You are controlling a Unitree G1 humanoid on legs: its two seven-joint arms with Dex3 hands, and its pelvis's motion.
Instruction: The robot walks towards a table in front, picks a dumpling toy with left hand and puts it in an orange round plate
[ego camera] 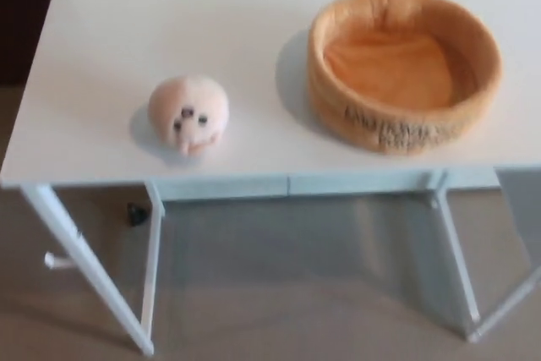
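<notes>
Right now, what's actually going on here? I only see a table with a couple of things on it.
Nothing is being handled at this moment; neither robot hand shows in the head view. The camera looks down on a white table. A pale, round dumpling toy with a small face sits near the front edge on the left. To its right, apart from it, stands an orange round plate with raised sides, empty. The toy has not been picked up.
</notes>
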